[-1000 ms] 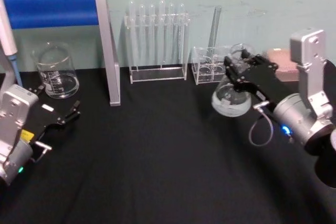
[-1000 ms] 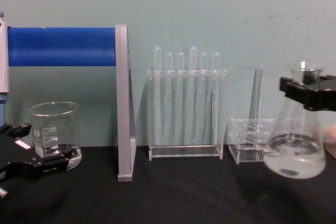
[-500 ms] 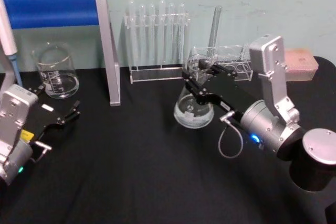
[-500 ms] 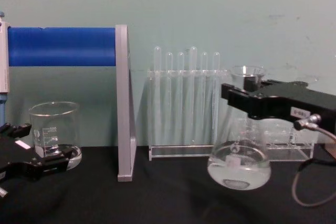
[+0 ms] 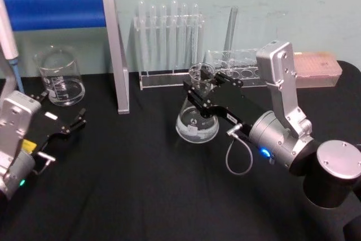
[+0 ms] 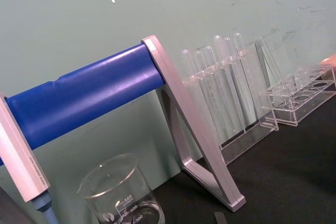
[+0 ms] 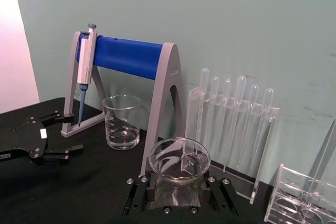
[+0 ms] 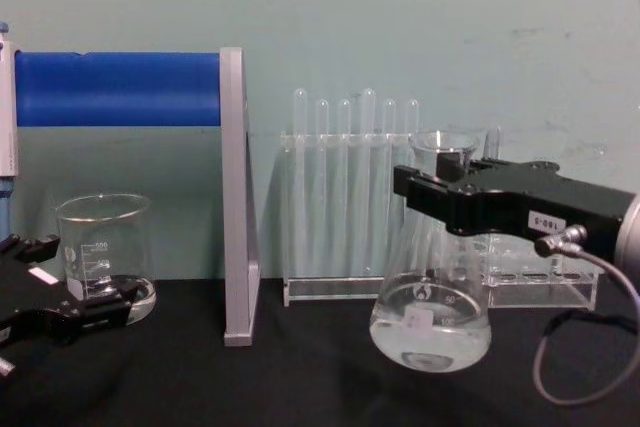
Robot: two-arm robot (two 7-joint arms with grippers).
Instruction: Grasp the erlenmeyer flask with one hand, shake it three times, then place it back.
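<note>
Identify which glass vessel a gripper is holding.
The conical erlenmeyer flask, clamped at its neck by the right gripper; the straight-sided beaker stands free on the table by the parked left gripper.

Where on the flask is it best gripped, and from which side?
Grip the flask at its narrow neck, just under the flared rim, coming level from the side: the body below is too wide and slopes. The right gripper holds it so; the left gripper lies idle at left.

Erlenmeyer flask (image 8: 430, 325) neck mostly behind the right gripper's (image 8: 415, 190) black fingers (image 8: 480, 209); white marks apparently illegible.
</note>
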